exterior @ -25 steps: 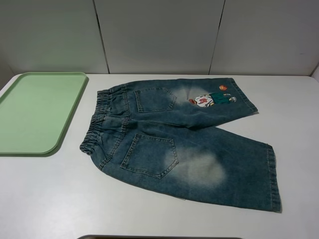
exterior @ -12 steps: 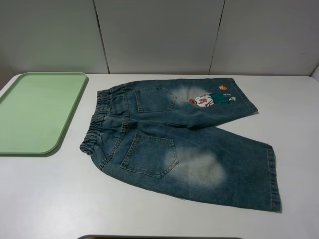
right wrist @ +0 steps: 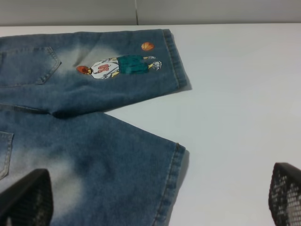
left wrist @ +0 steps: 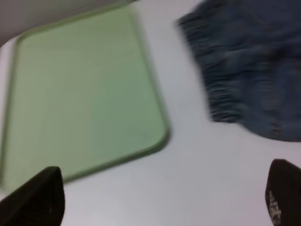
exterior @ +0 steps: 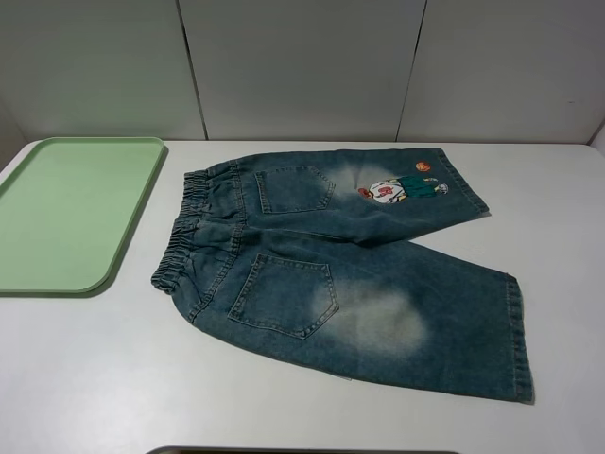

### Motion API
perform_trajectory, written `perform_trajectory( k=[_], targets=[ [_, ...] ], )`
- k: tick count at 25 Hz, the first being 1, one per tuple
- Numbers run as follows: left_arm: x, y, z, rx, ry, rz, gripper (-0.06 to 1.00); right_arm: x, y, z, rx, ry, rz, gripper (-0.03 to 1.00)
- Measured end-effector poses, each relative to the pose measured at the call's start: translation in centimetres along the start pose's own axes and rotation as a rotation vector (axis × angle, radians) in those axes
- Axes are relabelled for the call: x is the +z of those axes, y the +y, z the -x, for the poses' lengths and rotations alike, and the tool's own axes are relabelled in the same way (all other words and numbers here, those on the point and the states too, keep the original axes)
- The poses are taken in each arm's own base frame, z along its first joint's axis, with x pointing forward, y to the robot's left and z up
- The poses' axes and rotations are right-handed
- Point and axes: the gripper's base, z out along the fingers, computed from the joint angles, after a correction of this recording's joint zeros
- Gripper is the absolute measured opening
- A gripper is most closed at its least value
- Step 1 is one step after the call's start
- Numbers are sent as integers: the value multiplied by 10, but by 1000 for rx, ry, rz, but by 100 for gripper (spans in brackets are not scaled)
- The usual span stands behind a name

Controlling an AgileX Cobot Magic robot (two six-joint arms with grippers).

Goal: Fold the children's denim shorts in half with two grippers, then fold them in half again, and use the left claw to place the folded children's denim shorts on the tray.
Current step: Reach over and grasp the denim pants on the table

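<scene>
The children's denim shorts (exterior: 350, 270) lie flat and unfolded on the white table, back pockets up, waistband toward the tray, the cartoon patch (exterior: 402, 189) on the far leg. The pale green tray (exterior: 71, 213) sits at the far left with nothing in it. Neither arm shows in the exterior high view. In the blurred left wrist view my left gripper (left wrist: 164, 190) hangs open over bare table between the tray (left wrist: 84, 89) and the waistband (left wrist: 221, 80). My right gripper (right wrist: 160, 188) is open above the near leg's hem (right wrist: 167, 188), one finger over denim, the other over table.
A white table (exterior: 85, 369) carries everything, with a grey panelled wall (exterior: 302, 66) behind it. A dark strip (exterior: 284, 451) shows at the near table edge. Bare table lies to the right of the leg hems (right wrist: 244, 108).
</scene>
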Motion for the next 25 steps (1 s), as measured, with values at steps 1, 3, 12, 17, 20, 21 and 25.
perform_trajectory(
  k=[1, 3, 12, 17, 20, 21, 25],
  targets=[
    [0, -3, 1, 41, -11, -46, 84, 0, 1, 0, 5, 0, 7, 69],
    [-1, -8, 2, 149, -36, -124, 84, 0, 3, 0, -11, 0, 29, 69],
    [-2, -8, 1, 364, -70, -205, 84, 12, 11, 18, -213, 76, 178, 69],
    [10, -5, 11, 412, -28, -231, 84, 43, 16, 41, -336, 204, 244, 69],
    [26, -3, 23, 457, 15, -244, 84, 63, 20, 50, -436, 265, 275, 69],
    [32, -4, 27, 476, 40, -254, 84, 69, 21, 50, -482, 292, 289, 69],
    [54, -6, 45, 592, 100, -285, 84, 97, 28, 47, -661, 426, 318, 69]
  ],
)
